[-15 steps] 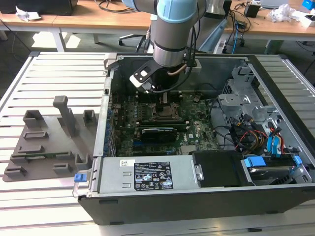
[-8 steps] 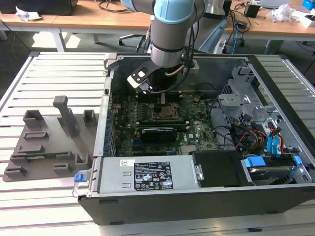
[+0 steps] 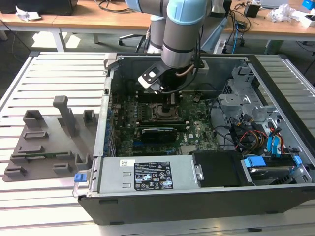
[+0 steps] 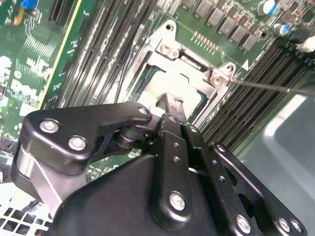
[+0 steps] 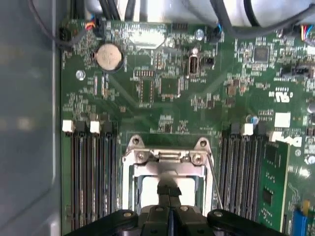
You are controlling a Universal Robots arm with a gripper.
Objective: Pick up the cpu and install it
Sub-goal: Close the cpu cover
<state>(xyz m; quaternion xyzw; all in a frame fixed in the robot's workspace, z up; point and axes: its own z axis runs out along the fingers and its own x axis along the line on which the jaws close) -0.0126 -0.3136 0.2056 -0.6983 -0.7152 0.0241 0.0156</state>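
Right up against the lens in the second wrist view is the gripper (image 4: pixel 166 102), black links and bolt heads crowding the foreground, and out past them its two fingers run side by side down toward the board. In the first wrist view there is only a hairline seam between those fingers, so I call them clenched together with nothing pinched between them. And there's the cpu (image 4: pixel 186 92), pale and silvery, lying flat inside the socket (image 4: pixel 170 49) with its face up, not carried in the tool at all. In the first wrist view the same pale square (image 5: pixel 147 194) spreads out on both sides of the fingertips, so the tool sits over the middle of the chip, not off at an edge. That is the relation that matters here: the chip lies straight under the tips, along the tool's own line of reach, with no sideways offset that I can make out. Whether the tips are pressing on the metal top or hanging just above it, I cannot tell. The chip is square, so there's no long axis to speak of, and its sides look lined up with the socket's. The thin lever (image 5: pixel 214 183) slants alongside the socket, next to the slots (image 5: pixel 91 182), and it looks unlatched to me. From the exterior view, the arm plunges into the open case (image 3: pixel 197 204), gripper low over the board (image 3: pixel 194 130).
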